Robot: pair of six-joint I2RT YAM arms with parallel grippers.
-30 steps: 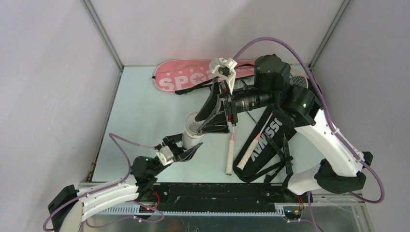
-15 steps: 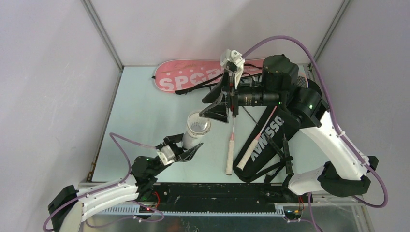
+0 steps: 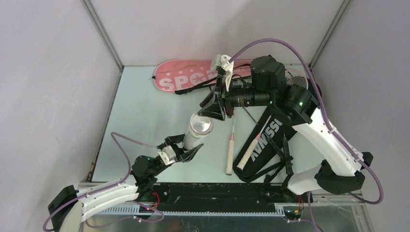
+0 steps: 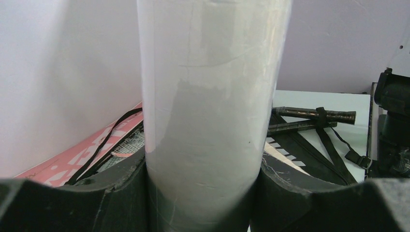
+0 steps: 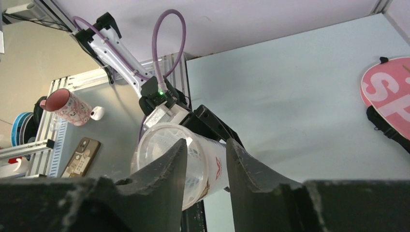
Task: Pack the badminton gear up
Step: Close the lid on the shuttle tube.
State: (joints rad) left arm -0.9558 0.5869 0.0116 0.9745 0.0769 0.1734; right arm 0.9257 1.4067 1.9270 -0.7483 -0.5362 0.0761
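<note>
A long translucent white tube stands tilted above the table, and my left gripper is shut on its lower part. In the left wrist view the tube fills the gap between both black fingers. A white feather shuttlecock shows inside its mouth, closed by a clear lid. My right gripper hovers just beyond that mouth, open and empty. The pink "SPORT" bag lies at the back. The black bag lies on the right, with two pink racket handles beside it.
Black racket handles and bag straps lie on the table's right side. Purple walls close in the back and sides. Off the table's front edge there is a pink mug and a phone.
My right gripper has moved lower and sideways near the tube's mouth, and its jaws have narrowed. The left gripper and the tube have stayed put.
</note>
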